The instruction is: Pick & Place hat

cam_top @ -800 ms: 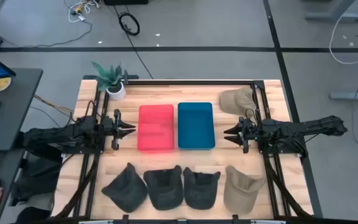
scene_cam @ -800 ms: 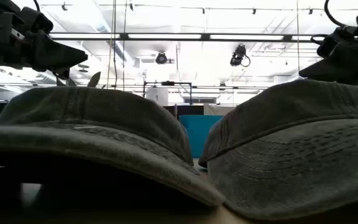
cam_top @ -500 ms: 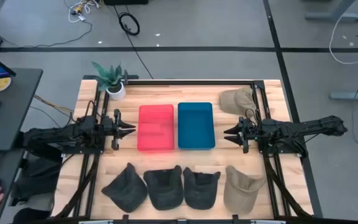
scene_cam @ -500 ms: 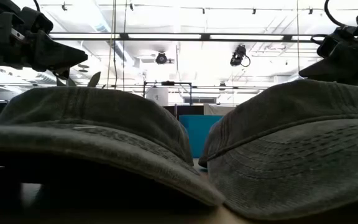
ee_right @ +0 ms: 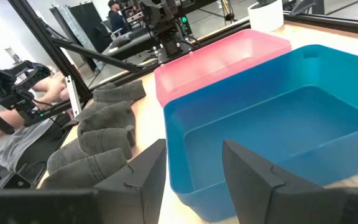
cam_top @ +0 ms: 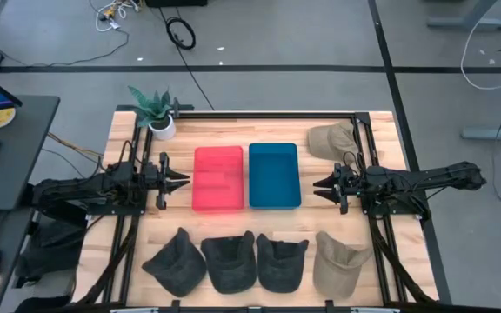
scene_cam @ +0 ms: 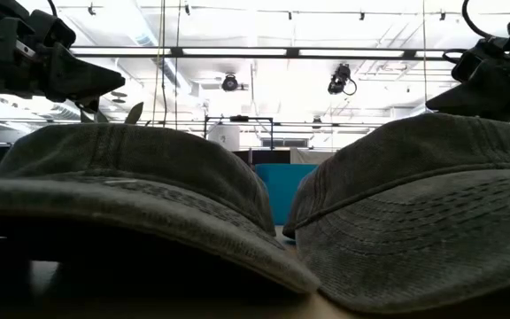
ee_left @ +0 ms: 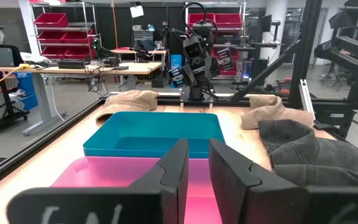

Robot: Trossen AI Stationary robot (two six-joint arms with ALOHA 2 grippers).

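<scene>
Along the bottom of the high view a row of four soft cloth caps lies on the wooden table (cam_top: 381, 139): a dark grey cap (cam_top: 175, 259) at lower left, two more dark grey caps (cam_top: 230, 258) and (cam_top: 282, 260) in the middle, and a tan cap (cam_top: 339, 263) at lower right. None is held; all sit apart from the bins.

Higher in the frame, at mid-height, the left gripper (cam_top: 183, 182) hangs at the left edge of the shallow pink plastic bin (cam_top: 218, 178), its fingers (ee_left: 174, 169) set only narrowly apart with nothing between them. The right gripper (cam_top: 317, 184) hangs beside the right edge of the teal plastic bin (cam_top: 275, 176), its fingers (ee_right: 146, 169) spread wider, also empty.

Farther up sit a second tan cap (cam_top: 331, 139) at upper right and a small potted plant (cam_top: 155, 111) at upper left.

The pick appears not yet begun. To do it well, I would judge an arm should swing toward the nearest cap in the bottom row, open wide, come down over the crown rather than the flat brim, and pinch a fold of cloth before lifting clear of its neighbours.
</scene>
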